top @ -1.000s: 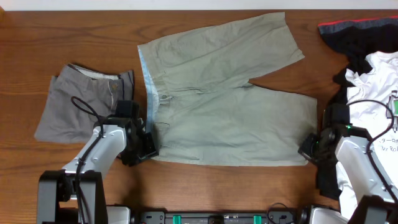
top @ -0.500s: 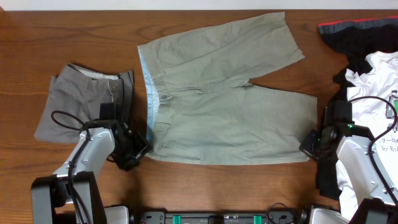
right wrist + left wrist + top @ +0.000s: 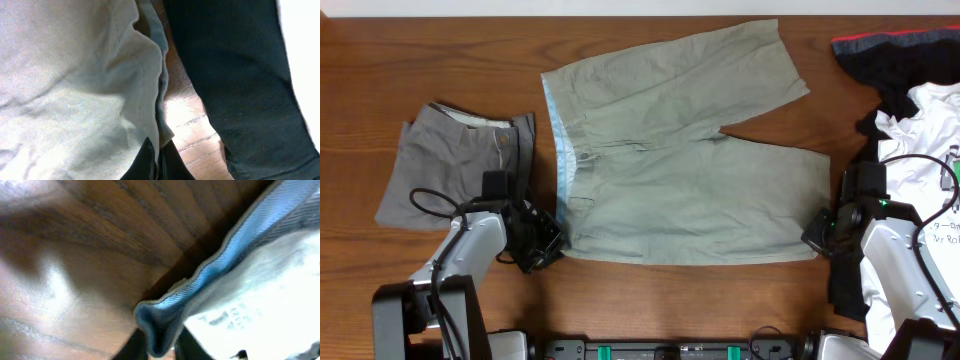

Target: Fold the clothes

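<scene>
- Overhead view, wooden table [image 3: 420, 60]: carries every item listed below. It shows bare brown grain above and to the left of the main garment.
- khaki shorts [image 3: 670, 180]: the landmark. They lie spread flat in the middle of the table, with the waistband at the left, the two legs running right, and the crotch notch opening to the right.
  - Handling (judged): light, limp cotton that will sag and drag rather than hold a shape. It is not fragile, and there is some grip in the weave.
  - Best taken at the doubled edges, meaning the waistband corner and the leg hem. Both near corners should lift together so the fold line stays straight.
- white T-shirt [image 3: 920, 140]: crumpled in a heap, right of the khaki shorts and well clear of the leg hems. Its print is partly seen.
- black garment [image 3: 890, 55]: red-edged, bunched beyond the far right corner of the khaki shorts. Dark cloth also trails down beside the T-shirt.
- grey shorts [image 3: 445, 170]: left of the khaki shorts, near the waistband but apart from it, already folded into a compact block.
- waistband lining [image 3: 240, 245]: light blue, exposed along the left edge of the khaki shorts and turned outward at the near corner.
- left pincer [image 3: 552, 240]: at the near left corner of the khaki shorts. In the wrist view the blue-lined corner runs down between the two dark fingers, which look closed upon it.
- right pincer [image 3: 817, 235]: at the near right hem corner of the khaki shorts. Its fingers are drawn almost together with the hem edge pinched between them.
</scene>
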You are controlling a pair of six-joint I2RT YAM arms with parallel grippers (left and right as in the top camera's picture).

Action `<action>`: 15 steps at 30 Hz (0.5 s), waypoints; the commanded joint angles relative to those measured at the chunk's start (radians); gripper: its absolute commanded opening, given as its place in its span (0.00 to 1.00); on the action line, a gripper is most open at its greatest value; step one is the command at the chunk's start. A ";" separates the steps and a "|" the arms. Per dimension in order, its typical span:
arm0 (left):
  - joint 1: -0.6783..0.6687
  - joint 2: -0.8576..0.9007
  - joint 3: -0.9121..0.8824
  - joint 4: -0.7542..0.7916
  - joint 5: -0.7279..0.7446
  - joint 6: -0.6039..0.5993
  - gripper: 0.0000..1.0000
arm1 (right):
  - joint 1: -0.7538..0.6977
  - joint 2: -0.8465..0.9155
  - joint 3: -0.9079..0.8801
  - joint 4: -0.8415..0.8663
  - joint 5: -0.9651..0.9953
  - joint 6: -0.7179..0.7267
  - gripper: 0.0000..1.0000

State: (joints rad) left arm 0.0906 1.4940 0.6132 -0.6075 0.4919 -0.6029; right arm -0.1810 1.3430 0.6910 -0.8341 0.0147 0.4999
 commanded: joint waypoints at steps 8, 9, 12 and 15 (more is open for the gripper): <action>0.000 0.020 -0.022 -0.079 -0.039 0.077 0.06 | -0.004 -0.014 0.033 -0.001 -0.003 -0.065 0.01; 0.000 0.012 -0.016 -0.097 -0.044 0.093 0.06 | -0.004 -0.019 0.041 -0.008 -0.011 -0.082 0.01; 0.000 -0.037 0.025 -0.185 -0.090 0.143 0.06 | -0.004 -0.049 0.083 -0.052 -0.047 -0.106 0.01; 0.000 -0.134 0.077 -0.285 -0.158 0.217 0.06 | -0.004 -0.105 0.149 -0.127 -0.049 -0.104 0.01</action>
State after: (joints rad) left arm 0.0898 1.4445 0.6315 -0.8528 0.4332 -0.4774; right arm -0.1810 1.2976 0.7700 -0.9386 -0.0238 0.4259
